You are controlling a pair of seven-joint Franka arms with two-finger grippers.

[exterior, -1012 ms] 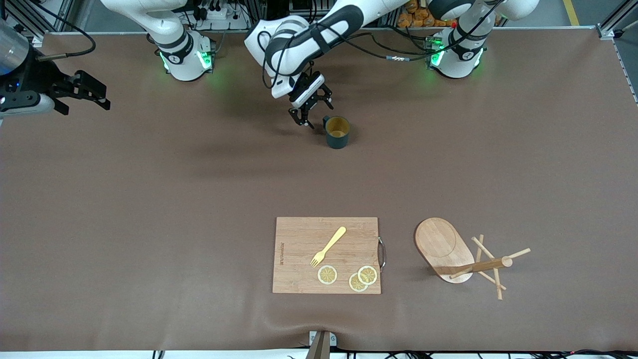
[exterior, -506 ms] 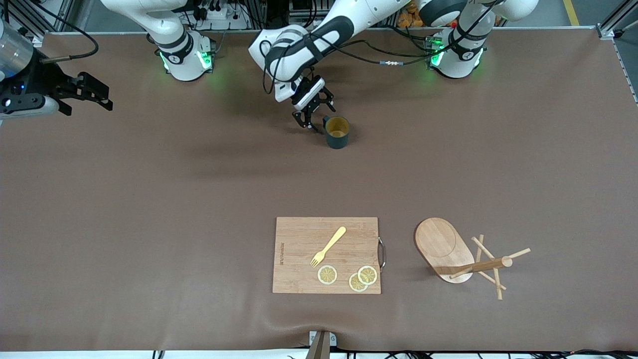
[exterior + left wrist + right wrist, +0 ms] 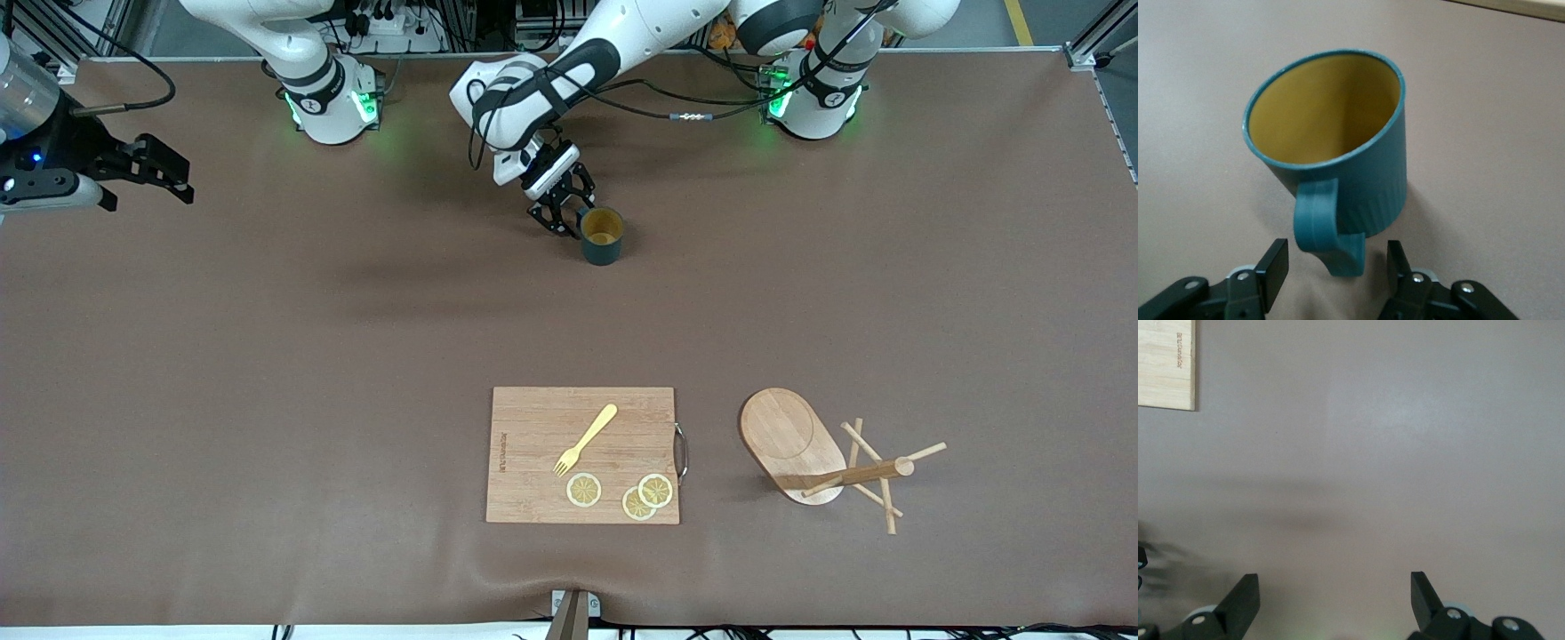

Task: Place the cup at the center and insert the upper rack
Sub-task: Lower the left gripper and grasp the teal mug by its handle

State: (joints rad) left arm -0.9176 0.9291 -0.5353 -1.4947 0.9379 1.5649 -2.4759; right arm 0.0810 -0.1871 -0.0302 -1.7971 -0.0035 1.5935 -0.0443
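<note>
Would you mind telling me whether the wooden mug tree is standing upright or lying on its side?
Upright: the mug tree has its oval base flat on the table, its post and pegs standing up above it.

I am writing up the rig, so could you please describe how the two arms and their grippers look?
Both arms are glossy white with black joint bands, green lights at the bases and black cables. The left gripper and right gripper are black two-finger units.

Place: robot lab | two white arms (image 3: 569, 62) sitting bolted at the edge of a table (image 3: 267, 356) wearing a plain brown cover | green lights glowing on their bases (image 3: 333, 102) | cables (image 3: 685, 111) trailing between them | metal framing (image 3: 1089, 44) standing at the corner
</note>
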